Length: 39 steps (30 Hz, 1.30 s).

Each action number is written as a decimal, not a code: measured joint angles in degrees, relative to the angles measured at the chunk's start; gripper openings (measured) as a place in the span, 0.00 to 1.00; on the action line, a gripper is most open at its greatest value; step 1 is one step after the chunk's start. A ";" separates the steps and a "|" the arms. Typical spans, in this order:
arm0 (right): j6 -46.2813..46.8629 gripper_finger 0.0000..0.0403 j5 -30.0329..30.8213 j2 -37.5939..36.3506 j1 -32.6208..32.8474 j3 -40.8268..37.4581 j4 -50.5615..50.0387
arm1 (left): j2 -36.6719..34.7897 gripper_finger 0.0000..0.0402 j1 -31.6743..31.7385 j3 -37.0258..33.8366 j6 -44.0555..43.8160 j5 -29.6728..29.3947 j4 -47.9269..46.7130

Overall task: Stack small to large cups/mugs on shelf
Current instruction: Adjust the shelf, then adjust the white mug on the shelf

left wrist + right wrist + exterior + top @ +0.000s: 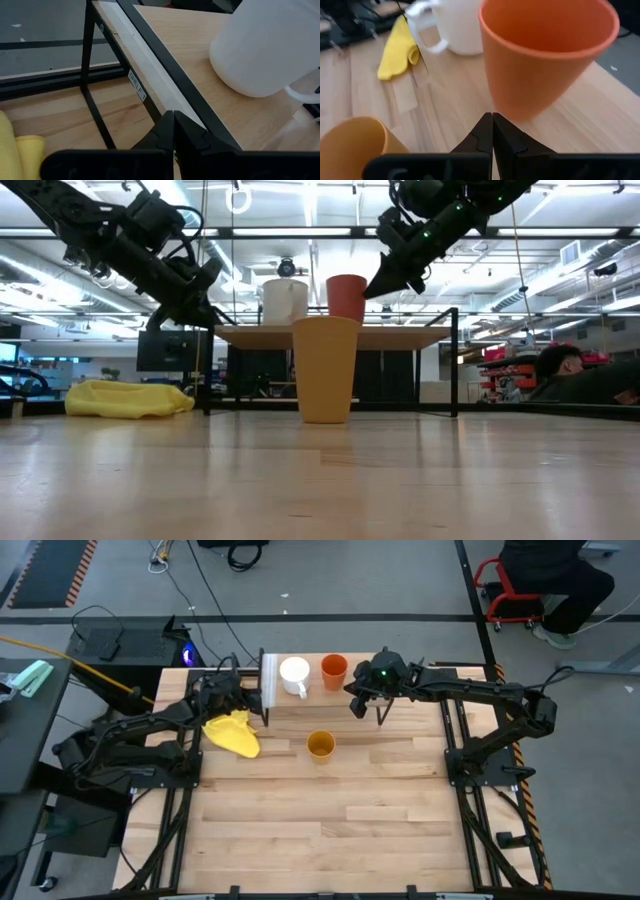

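Observation:
The shelf (300,706) stands at the table's far edge on thin black legs. On its plank stand the white mug (294,673) with its handle (422,30) and, to its right, the orange-red cup (334,670). The yellow-orange cup (320,746) stands upright on the table in front of the shelf. My left gripper (173,131) is shut, with its tips over the black frame at the shelf's left end (165,75). My right gripper (492,131) is shut just right of the orange-red cup (545,55), with its tips near the cup's upper part. My left gripper points its shut fingers (187,135) down at the black frame on the shelf's left end; whether they touch it I cannot tell. My right gripper comes slanting down from the right, its shut fingers (385,278) close to the orange-red cup's upper part; whether they touch I cannot tell.
A crumpled yellow cloth (233,732) lies on the table's left, near the shelf's left legs and under the left arm. The near half of the tabletop (330,830) is bare wood. A seated person (555,580) is beyond the table's far right corner.

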 joint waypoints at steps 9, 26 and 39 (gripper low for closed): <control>-0.29 0.02 0.19 2.64 6.27 0.00 14.52 | 0.00 0.04 1.53 -0.11 1.35 -0.24 -0.04; -10.62 0.00 28.84 16.65 16.71 -0.02 30.84 | 0.00 0.04 1.42 -0.11 2.65 -0.24 0.06; -9.48 0.00 30.77 20.55 15.01 -0.02 40.02 | 0.00 0.05 0.51 -0.10 2.89 -0.32 -0.05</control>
